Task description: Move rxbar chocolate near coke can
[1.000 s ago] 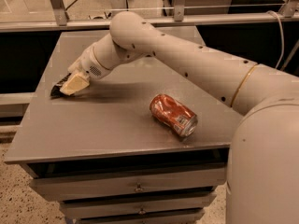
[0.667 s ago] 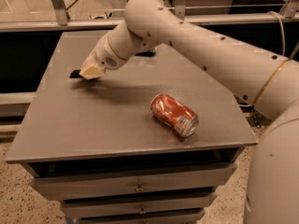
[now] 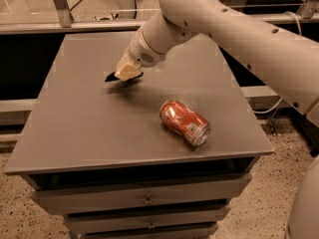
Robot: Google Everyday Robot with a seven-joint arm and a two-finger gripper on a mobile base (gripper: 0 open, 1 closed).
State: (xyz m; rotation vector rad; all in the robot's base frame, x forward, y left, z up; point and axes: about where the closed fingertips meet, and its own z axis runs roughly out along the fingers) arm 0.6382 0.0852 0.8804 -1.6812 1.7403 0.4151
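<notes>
Carry step, by the looks of it: the rxbar chocolate was held pinched in the closed gripper just above the table, up-left of the tipped-over coke can, so a move across and a gentle set-down beside it were called for.

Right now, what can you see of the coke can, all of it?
The coke can is red-orange metal with white markings, its sides dented. It lies on its side on the grey table, silver end toward the near right corner. Only the table touches it. The gripper, holding the black rxbar chocolate, is apart from it, farther back and left.
</notes>
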